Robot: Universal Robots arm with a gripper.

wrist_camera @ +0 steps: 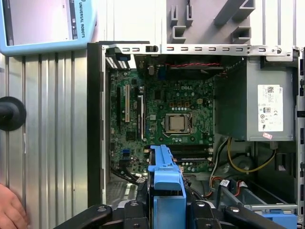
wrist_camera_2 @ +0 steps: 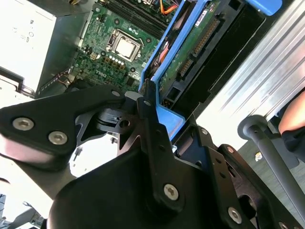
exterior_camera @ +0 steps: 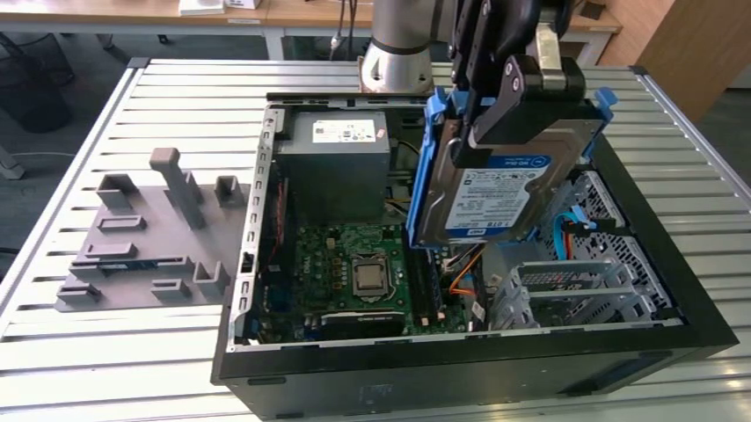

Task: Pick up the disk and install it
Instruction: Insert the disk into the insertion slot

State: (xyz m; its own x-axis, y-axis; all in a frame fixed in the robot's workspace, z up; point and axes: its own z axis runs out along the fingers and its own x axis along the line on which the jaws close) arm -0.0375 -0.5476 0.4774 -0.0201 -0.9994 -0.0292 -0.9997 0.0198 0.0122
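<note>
The disk (exterior_camera: 493, 189), a silver hard drive with a white-and-blue label in a blue plastic carrier, hangs on edge, slightly tilted, above the open computer case (exterior_camera: 470, 352). My gripper (exterior_camera: 516, 110) is shut on its upper end. It hovers over the case's side toward the exterior view's right, above the metal drive cage (exterior_camera: 575, 290). In the second wrist view the black fingers (wrist_camera_2: 147, 112) clamp the blue carrier (wrist_camera_2: 164, 119), with the computer's green motherboard behind it. In the first wrist view the carrier (wrist_camera: 167, 186) juts out between the jaws over the case.
Inside the case lie a green motherboard (exterior_camera: 358, 264) and a grey power supply box (exterior_camera: 334, 167). Orange and blue cables (exterior_camera: 463, 281) run near the cage. A grey fixture plate (exterior_camera: 147, 237) sits at the exterior view's left. A hand (wrist_camera: 9, 210) and a tablet (wrist_camera: 45, 24) lie beside the case.
</note>
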